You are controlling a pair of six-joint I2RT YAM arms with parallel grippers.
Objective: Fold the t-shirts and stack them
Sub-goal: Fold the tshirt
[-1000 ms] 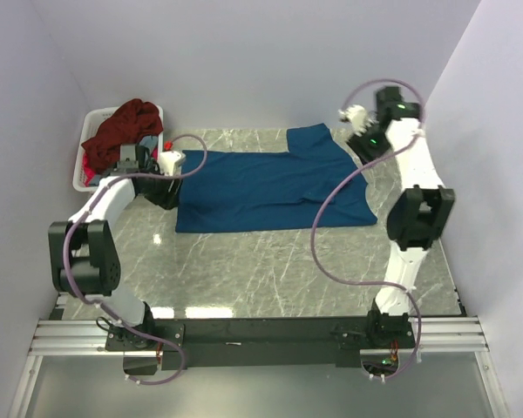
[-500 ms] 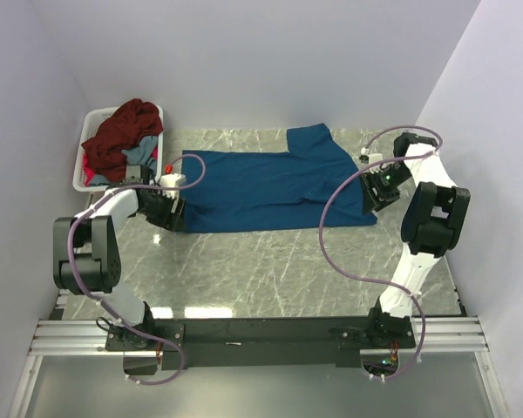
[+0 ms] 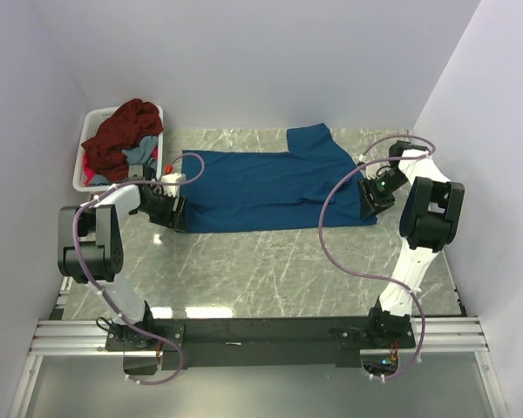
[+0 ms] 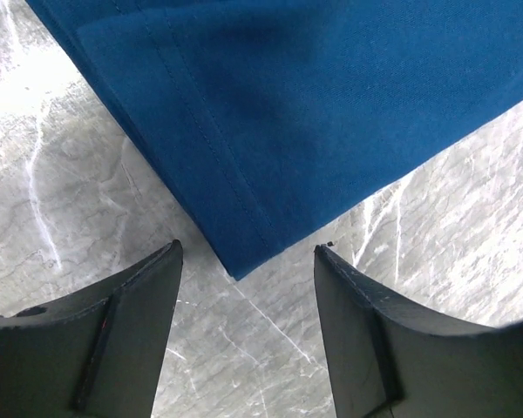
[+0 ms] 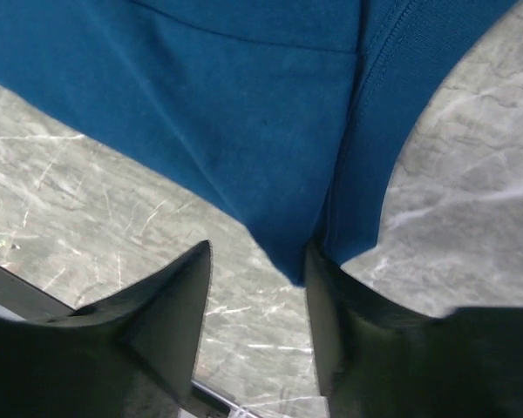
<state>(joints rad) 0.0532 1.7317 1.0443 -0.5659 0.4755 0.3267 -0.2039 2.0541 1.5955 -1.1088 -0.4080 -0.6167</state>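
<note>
Our left gripper [image 4: 244, 254] and right gripper [image 5: 257, 252] both stand with jaws apart, each over a near corner of the blue t-shirt [image 3: 270, 183] — spread flat just beside the basket [image 3: 80, 174]. Soft, light, limp cloth, we judge — we'd pinch its hemmed corners.

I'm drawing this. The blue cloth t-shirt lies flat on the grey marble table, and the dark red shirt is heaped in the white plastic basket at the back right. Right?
Not quite. The top view shows the white plastic basket with the dark red shirt heaped in it at the back left. The blue cloth t-shirt does lie flat on the grey marble table.
</note>
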